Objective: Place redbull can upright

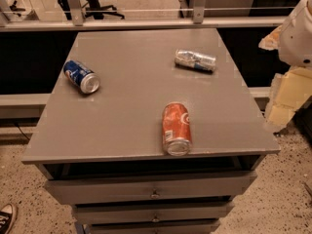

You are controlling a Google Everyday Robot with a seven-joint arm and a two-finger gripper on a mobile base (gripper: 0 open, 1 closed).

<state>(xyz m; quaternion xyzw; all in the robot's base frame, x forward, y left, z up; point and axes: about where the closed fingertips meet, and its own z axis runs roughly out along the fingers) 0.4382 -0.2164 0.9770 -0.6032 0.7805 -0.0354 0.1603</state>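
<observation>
The redbull can [195, 60], slim and silver with blue patches, lies on its side on the grey cabinet top [136, 96], at the back right, its length running left to right. A white rounded part of my arm [297, 30] shows at the right edge, to the right of the can and off the cabinet top. My gripper itself is in view.
A wider dark blue can [81, 76] lies on its side at the left. An orange-red can [176, 128] lies on its side near the front edge. Drawers [151, 189] sit below the top. A rail [146, 23] runs behind, and my open gripper's yellow fingers hang at the right.
</observation>
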